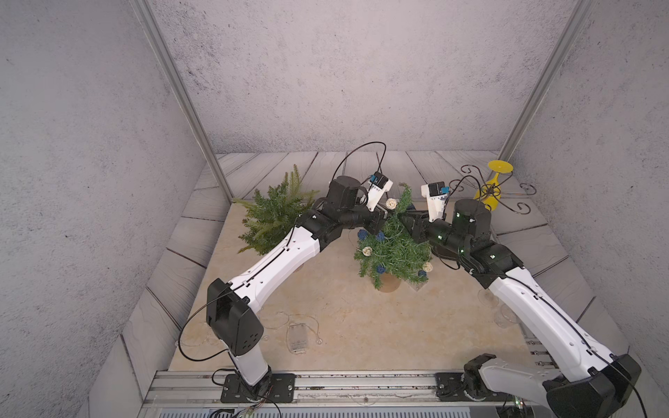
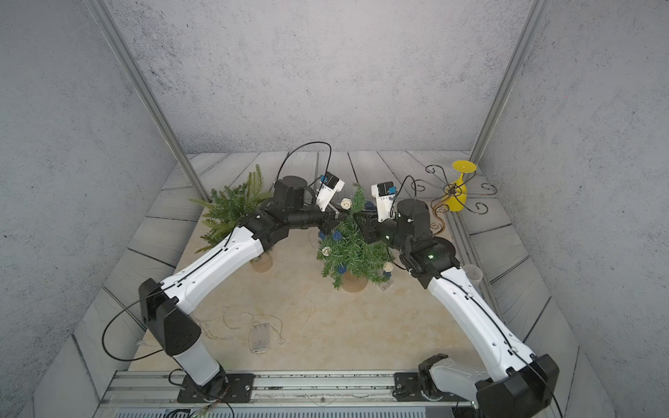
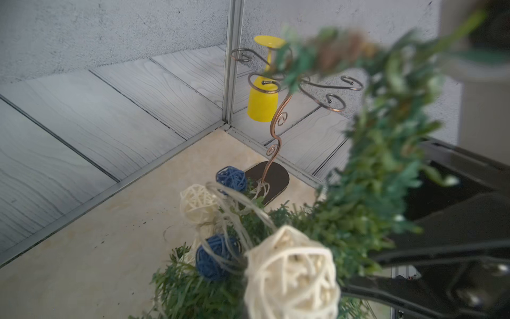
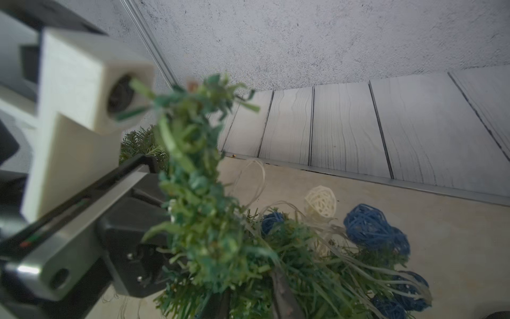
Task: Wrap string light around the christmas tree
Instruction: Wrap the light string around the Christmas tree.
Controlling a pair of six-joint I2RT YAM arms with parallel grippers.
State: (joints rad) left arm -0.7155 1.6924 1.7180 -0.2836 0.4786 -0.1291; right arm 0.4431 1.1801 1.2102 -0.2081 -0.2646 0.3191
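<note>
The small green christmas tree (image 1: 394,249) (image 2: 351,249), hung with blue and white wicker balls, stands on a round base mid-table. The string light lies loose near the front edge, a thin wire (image 1: 278,320) by its clear battery box (image 1: 297,340) (image 2: 260,338). My left gripper (image 1: 386,217) (image 2: 338,217) presses into the upper foliage from the left, its fingertips hidden by a white ball (image 3: 292,276). My right gripper (image 1: 403,217) (image 2: 358,219) (image 4: 252,298) reaches in from the right. Two dark fingers show, with blurred foliage (image 4: 207,221) between the jaws.
A second leafy plant (image 1: 275,217) (image 2: 231,213) stands at the back left behind the left arm. A copper wire rack (image 3: 278,124) with a yellow goblet (image 1: 494,184) (image 3: 263,102) hung upside down stands back right. A clear cup (image 2: 473,275) stands by the right forearm.
</note>
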